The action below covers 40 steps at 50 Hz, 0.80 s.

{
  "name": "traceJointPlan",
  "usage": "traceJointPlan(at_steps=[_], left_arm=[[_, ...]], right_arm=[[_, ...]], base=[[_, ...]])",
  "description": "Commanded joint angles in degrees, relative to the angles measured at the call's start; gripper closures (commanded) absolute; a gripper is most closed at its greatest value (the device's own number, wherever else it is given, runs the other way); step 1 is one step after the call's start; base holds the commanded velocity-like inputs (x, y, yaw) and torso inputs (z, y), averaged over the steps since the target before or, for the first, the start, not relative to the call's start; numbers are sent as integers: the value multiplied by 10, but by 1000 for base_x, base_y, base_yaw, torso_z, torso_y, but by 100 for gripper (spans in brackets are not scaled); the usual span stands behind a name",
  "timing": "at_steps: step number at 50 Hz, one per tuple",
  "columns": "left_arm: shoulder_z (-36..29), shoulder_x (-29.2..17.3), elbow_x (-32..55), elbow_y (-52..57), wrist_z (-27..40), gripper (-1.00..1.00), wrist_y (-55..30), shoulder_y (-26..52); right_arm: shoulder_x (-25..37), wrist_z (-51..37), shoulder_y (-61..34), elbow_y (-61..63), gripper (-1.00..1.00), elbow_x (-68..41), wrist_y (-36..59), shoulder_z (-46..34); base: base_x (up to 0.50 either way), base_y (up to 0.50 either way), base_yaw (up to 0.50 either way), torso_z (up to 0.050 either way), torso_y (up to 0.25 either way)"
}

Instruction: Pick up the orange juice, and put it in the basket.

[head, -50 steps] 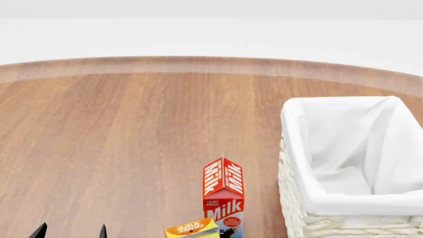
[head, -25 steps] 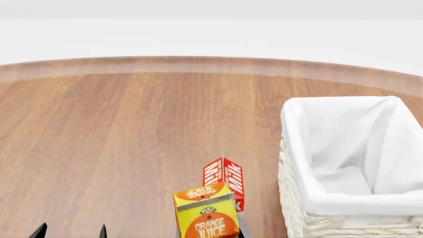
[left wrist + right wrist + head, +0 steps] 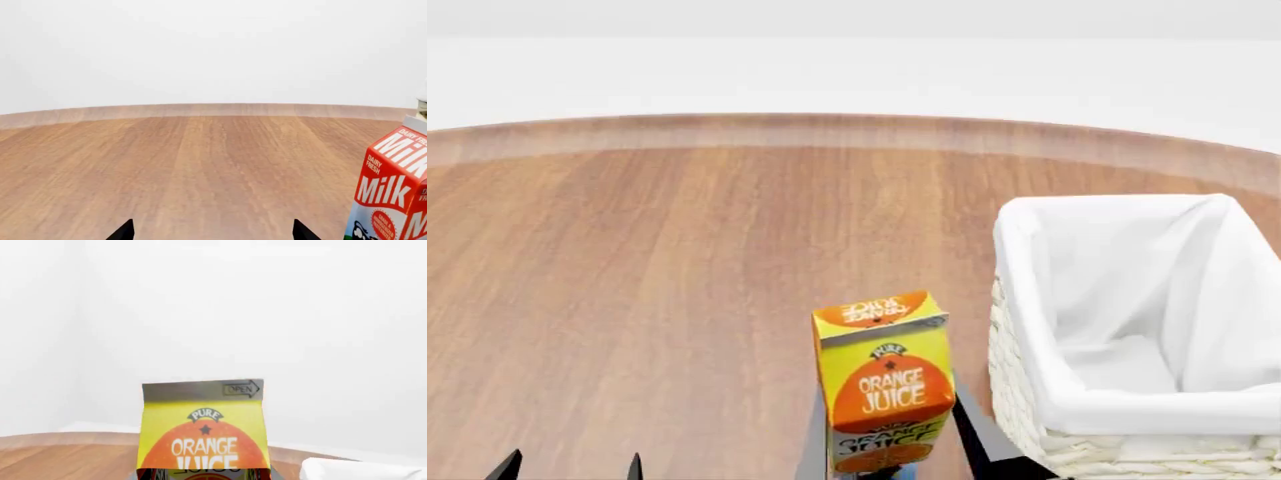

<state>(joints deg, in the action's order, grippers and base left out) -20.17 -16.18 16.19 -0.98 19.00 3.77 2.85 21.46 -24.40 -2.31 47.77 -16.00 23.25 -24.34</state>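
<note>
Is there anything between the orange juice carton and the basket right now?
Only a dark finger of the right end effector gripping the orange juice; the head view shows nothing else before the basket.

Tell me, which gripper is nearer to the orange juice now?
Right. The right gripper clamps the orange juice beside the basket; the left gripper sits open, far off to its left.

orange juice carton (image 3: 885,385): "PURE ORANGE JUICE", "OPEN" on top | milk carton (image 3: 393,195): "Milk", "DAIRY FRESH"
</note>
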Motion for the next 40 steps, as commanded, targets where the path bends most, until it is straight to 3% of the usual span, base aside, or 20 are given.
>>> traceJointPlan(at_steps=[1, 27, 40], left_arm=[[-2, -1, 1, 0, 2, -100, 1, 1], [-6, -4, 4, -1, 5, -100, 2, 2], [-8, -5, 5, -1, 6, -100, 3, 2]], right_arm=[[1, -6, -39, 41, 100, -6, 54, 27], [7, -55, -144, 110, 100, -88, 183, 80], [64, -133, -195, 114, 100, -169, 176, 91]], base=[[0, 0, 0, 0, 10], [0, 0, 0, 0, 0], [0, 0, 0, 0, 1]])
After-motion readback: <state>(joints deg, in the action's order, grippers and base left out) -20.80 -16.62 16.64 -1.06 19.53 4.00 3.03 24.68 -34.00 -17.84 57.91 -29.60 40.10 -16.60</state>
